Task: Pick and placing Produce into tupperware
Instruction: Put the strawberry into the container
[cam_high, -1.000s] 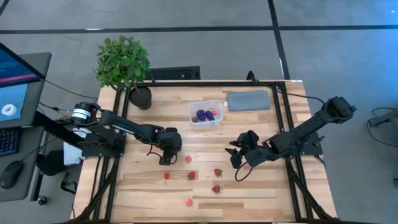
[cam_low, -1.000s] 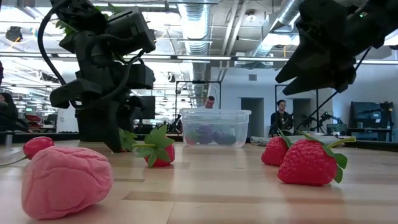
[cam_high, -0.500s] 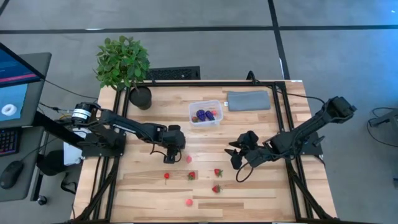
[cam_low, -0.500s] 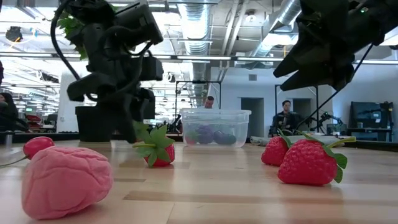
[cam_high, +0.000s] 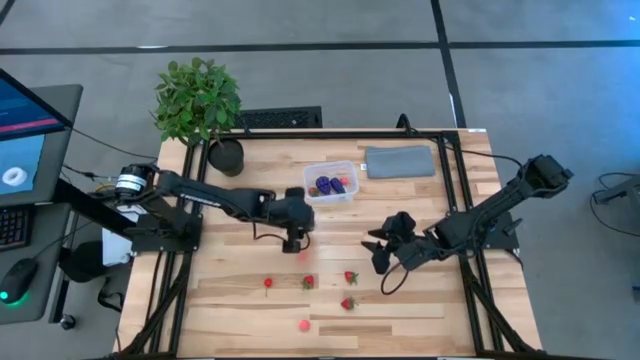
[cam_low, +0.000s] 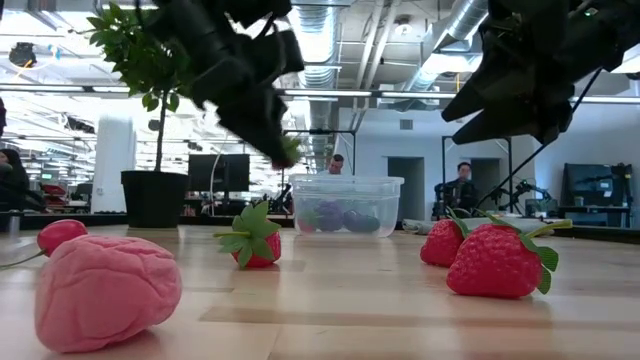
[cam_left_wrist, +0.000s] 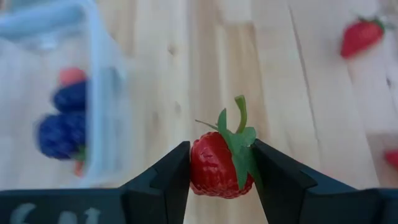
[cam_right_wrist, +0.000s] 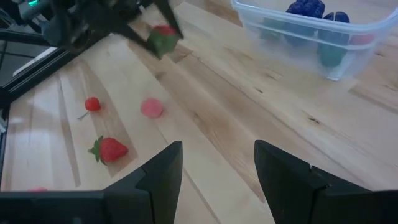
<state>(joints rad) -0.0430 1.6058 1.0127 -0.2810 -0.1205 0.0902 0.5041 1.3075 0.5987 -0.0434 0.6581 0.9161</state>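
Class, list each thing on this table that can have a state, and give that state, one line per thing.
left gripper: shut on a strawberry, lifted off the table.
right gripper: open, empty, above the table.
tupperware: lidless, holding purple and red pieces.
loose strawberries: lying on the table, outside the tupperware.
pink piece: resting on the table.
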